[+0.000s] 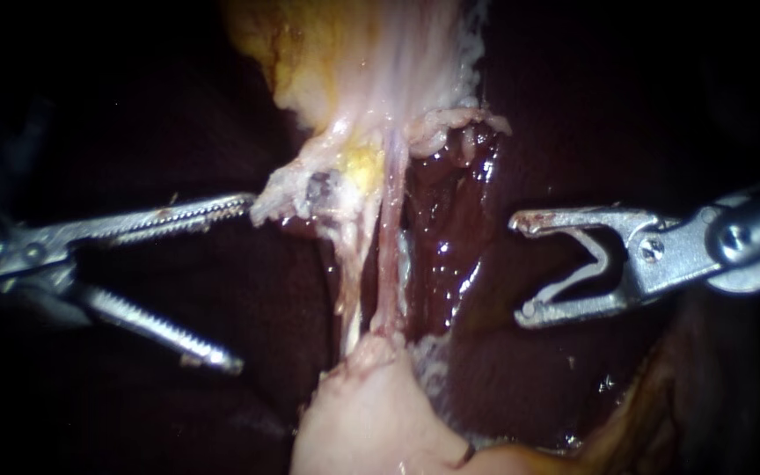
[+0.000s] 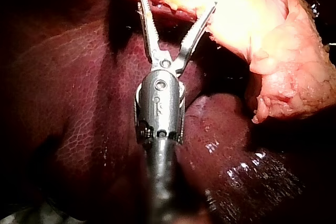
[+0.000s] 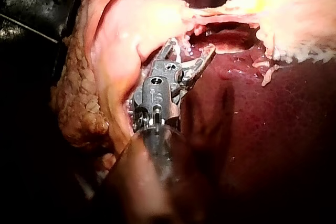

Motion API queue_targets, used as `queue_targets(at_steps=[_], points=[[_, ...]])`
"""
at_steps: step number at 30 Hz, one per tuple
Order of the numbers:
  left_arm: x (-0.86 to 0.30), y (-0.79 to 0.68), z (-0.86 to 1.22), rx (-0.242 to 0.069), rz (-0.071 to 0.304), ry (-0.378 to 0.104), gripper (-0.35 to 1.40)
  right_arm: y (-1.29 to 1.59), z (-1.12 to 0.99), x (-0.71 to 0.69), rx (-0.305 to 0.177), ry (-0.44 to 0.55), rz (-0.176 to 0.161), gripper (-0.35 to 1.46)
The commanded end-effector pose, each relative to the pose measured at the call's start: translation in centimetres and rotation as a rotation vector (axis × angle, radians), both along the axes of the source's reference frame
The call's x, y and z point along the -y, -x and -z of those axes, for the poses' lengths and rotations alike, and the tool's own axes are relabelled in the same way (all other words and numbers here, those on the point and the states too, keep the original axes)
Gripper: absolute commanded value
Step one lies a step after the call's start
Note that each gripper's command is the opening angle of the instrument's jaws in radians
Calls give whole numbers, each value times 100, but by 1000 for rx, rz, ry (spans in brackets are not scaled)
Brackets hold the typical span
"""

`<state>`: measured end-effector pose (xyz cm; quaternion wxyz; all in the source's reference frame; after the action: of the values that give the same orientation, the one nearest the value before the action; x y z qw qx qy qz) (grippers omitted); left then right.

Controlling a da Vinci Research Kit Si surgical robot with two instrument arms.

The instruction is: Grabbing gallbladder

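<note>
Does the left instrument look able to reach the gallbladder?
Probably yes: the left instrument has its jaws open, the gallbladder lies close by, and nothing stands between them.

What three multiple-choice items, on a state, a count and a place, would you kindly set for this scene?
1. The left instrument's jaws are: A open; B shut, empty; C shut on a clip.
2. Instruments in the endoscope view: A one; B two; C three.
3. The gallbladder lies: A between gripping jaws; B at the tubes' lower end; C at the view's upper edge.
Key: 1 A, a wide gap shows between them; 2 B, the right instrument comes in opposite; 3 C, the tubes run down from it.
</note>
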<state>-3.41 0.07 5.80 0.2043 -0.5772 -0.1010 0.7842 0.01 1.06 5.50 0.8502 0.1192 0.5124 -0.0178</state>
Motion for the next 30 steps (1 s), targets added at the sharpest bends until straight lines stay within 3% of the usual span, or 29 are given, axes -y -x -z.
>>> queue_targets(at_steps=[1,7,14,19,23,30], points=[[0,0,0,-2,2,1,118,0,0,0,0,0,0,50],[-10,0,-3,-27,51,-13,114,-1,0,0,-1,-2,2,50],[-25,8,-17,-53,154,-105,104,-1,0,0,0,0,-1,50],[-35,15,-27,-81,196,-173,93,-1,0,0,2,1,-3,50],[-34,15,-32,-105,218,-253,88,-1,0,0,2,1,-3,50],[-31,16,-32,-150,271,-329,49,-1,0,0,2,1,-3,50]])
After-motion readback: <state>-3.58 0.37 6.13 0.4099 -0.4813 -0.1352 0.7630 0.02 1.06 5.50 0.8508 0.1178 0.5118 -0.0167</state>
